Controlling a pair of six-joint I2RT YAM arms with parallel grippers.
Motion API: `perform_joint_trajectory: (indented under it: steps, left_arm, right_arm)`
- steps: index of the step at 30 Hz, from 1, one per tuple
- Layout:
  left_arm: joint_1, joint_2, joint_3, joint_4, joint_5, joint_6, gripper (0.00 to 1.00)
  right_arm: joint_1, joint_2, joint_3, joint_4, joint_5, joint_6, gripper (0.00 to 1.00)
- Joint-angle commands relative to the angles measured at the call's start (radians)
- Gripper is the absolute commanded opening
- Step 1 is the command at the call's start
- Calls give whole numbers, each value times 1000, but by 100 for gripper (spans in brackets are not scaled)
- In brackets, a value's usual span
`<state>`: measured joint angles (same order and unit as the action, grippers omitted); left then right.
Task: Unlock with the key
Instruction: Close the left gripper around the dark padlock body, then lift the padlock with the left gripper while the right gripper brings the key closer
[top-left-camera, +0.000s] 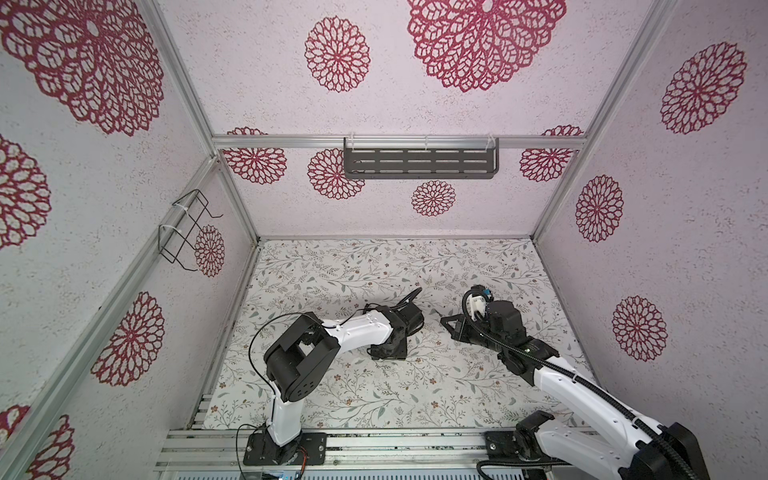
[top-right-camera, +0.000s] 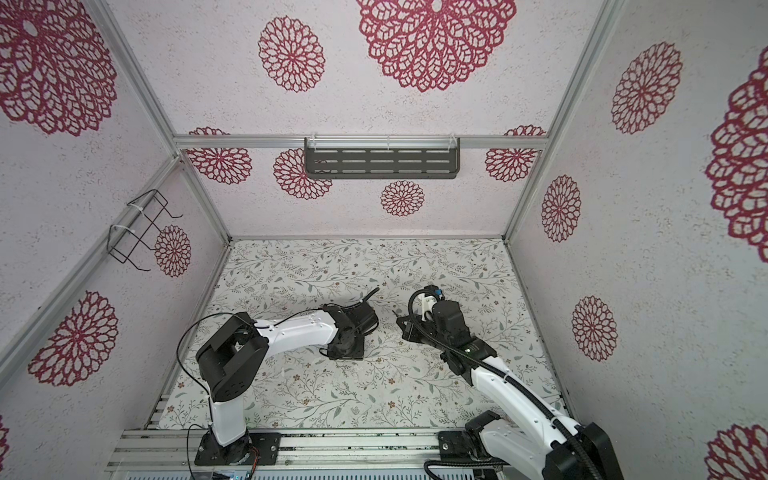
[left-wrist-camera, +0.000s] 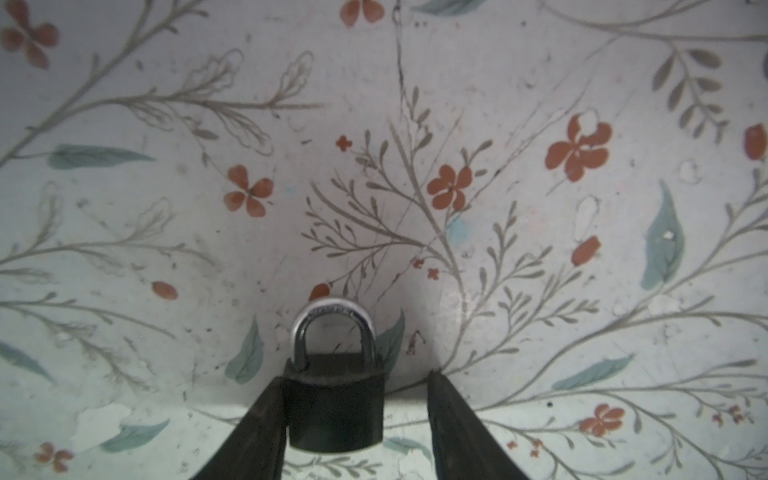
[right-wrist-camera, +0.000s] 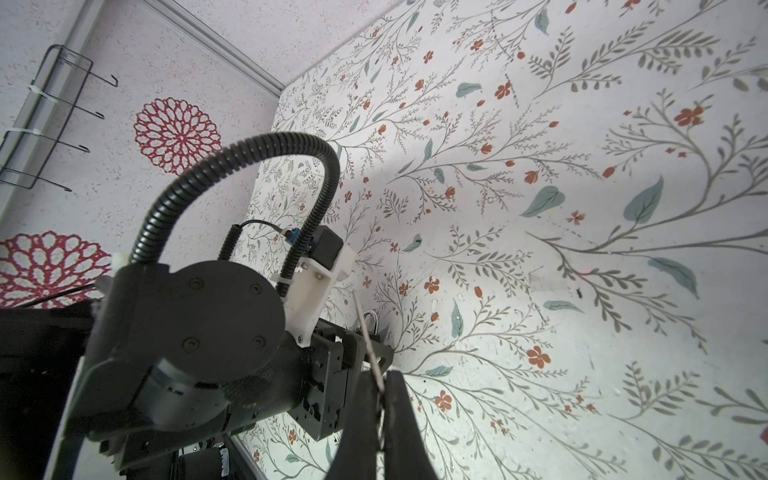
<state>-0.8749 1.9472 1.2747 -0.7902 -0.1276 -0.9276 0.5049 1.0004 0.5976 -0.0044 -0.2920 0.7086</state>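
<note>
1. Left claw (left-wrist-camera: 355, 374): spread, straddling the small black metal padlock (left-wrist-camera: 336, 403). One finger (left-wrist-camera: 259, 428) touches the lock body; the opposite finger stands clear of it. No clamp yet.
2. The padlock lies on the floral-printed table (left-wrist-camera: 540, 291), between the left claw's fingers, its silver shackle (left-wrist-camera: 332, 311) shut and pointing out past the fingertips.
3. Right claw (right-wrist-camera: 384, 380): pressed together, pinching the thin silver metal key (right-wrist-camera: 365, 328). The blade juts beyond the tips toward the left claw, near it but apart.
4. Step in hand, as judged: securing the lock before insertion.
5. Next move calls for closing the left claw squarely on the body and presenting the keyway, which is not visible here. The right claw must then line the blade up with it. A one-sided touch may slide the lock.
</note>
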Motion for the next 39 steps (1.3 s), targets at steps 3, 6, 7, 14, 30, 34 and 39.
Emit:
perform_joint_trajectory:
  steps: [3,6,7,14,30,34,39]
  left_arm:
    - [-9,64,17,-18,-13,-7,53]
    - [-9,62,19,-22,-17,-20,51]
    - [-9,65,22,-26,-17,-20,50]
    - [-10,78,35,-41,-16,-8,44]
    - [-12,65,27,-25,-39,-20,23]
    - [-11,34,28,-21,-52,-39,15]
    - [-12,-40,35,-25,-82,-77,0]
  right_arm:
    - [-12,-4,-1,30,-9,14,0]
    - [-15,-4,2,29,-13,15,0]
    - [-16,-3,2,29,-15,14,0]
    - [-19,-6,1,35,-19,20,0]
    - [-24,-39,-5,37,-28,38,0]
    - [-23,-60,-5,22,-22,42,0]
    - [-25,-79,-2,11,-16,48,0]
